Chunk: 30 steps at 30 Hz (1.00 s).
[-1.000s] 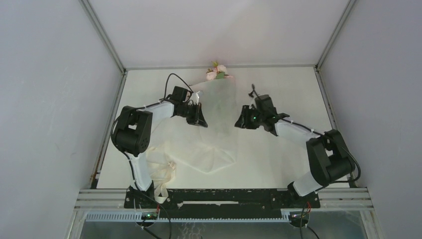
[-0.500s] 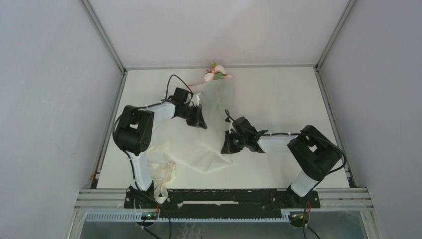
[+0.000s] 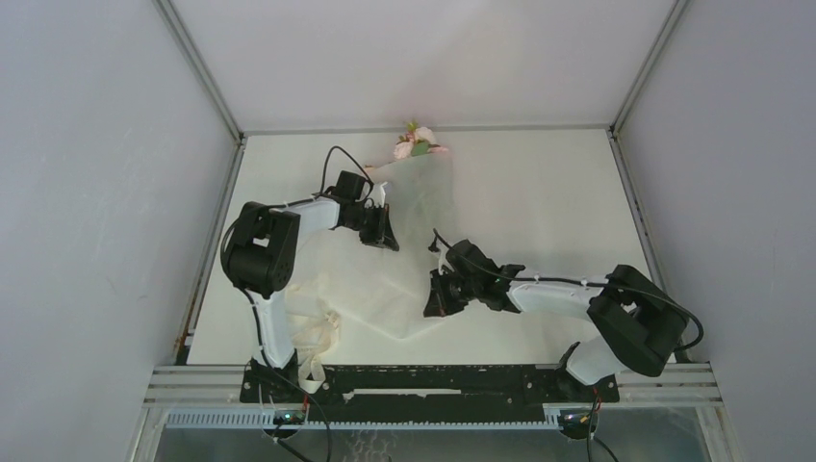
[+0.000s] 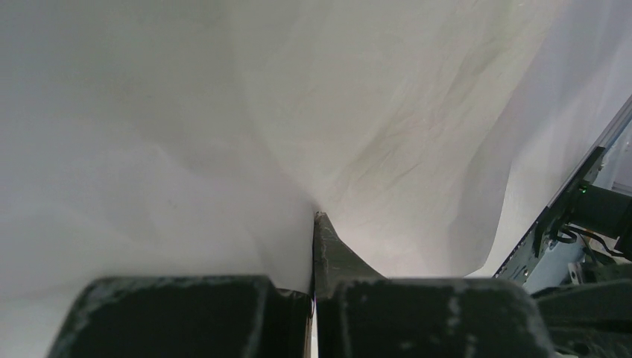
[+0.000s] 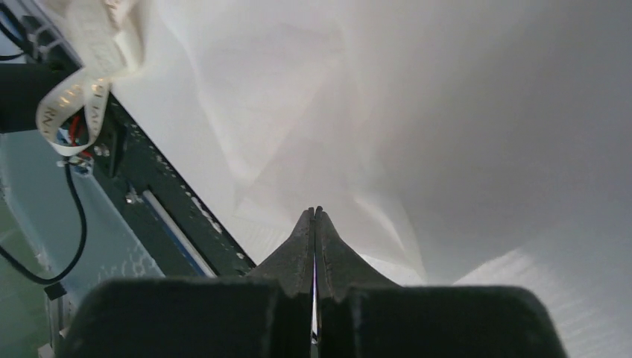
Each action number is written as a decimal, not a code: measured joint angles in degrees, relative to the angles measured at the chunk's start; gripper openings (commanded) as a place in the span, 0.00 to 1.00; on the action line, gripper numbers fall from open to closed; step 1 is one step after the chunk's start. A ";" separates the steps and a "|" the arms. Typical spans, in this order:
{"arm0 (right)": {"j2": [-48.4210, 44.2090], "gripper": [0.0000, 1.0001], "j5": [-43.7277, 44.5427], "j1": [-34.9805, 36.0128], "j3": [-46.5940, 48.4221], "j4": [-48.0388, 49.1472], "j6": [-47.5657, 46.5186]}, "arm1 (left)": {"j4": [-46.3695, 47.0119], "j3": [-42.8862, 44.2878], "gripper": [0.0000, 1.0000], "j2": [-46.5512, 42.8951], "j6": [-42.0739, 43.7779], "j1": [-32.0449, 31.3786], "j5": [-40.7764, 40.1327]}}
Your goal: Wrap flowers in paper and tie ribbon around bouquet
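The pink flowers [image 3: 416, 144] lie at the table's far edge, their stems under the off-white paper [image 3: 395, 279], which spreads from them toward the near left. My left gripper [image 3: 386, 234] is shut on a fold of the paper [image 4: 387, 112]; in the left wrist view the sheet drapes over one finger at the left gripper [image 4: 316, 218]. My right gripper [image 3: 435, 301] is shut at the paper's near right edge. In the right wrist view the right gripper [image 5: 314, 212] points at the creased paper [image 5: 387, 119], with nothing seen between its tips. The cream ribbon [image 3: 322, 335] lies looped near the left base, and the ribbon [image 5: 82, 89] also shows at the right wrist view's upper left.
The black base rail [image 3: 433, 380] runs along the near edge, and the rail [image 5: 171, 216] shows just beyond the paper's corner in the right wrist view. Grey walls and metal frame posts [image 3: 207, 87] enclose the table on three sides.
My right arm swung from the table's right middle down and left to the paper's near edge, and its jaws closed. The left arm barely moved, still gripping the paper.
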 measured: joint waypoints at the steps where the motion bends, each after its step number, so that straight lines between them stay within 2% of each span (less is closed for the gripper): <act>1: -0.39 0.00 -0.07 0.07 0.50 -0.11 -0.09 | 0.04 0.00 0.00 0.00 -0.02 0.00 0.00; 4: 0.26 0.00 -0.61 0.79 1.92 0.74 -0.17 | 0.04 0.00 0.00 0.00 -0.02 0.00 0.00; 13: 9.79 0.00 -3.13 5.35 2.84 5.75 0.63 | 0.04 0.00 0.00 0.00 -0.02 0.00 0.00; 15: 11.17 0.00 -1.53 5.40 4.24 6.75 1.38 | -0.02 0.00 0.00 0.00 -0.02 0.00 0.04; 25: 11.45 0.00 10.25 4.17 5.70 9.22 3.19 | -0.87 0.00 0.00 0.00 0.42 0.00 0.02; 30: 8.81 0.01 5.62 4.07 7.93 6.62 -0.17 | -0.98 0.00 0.00 0.00 0.48 0.00 0.02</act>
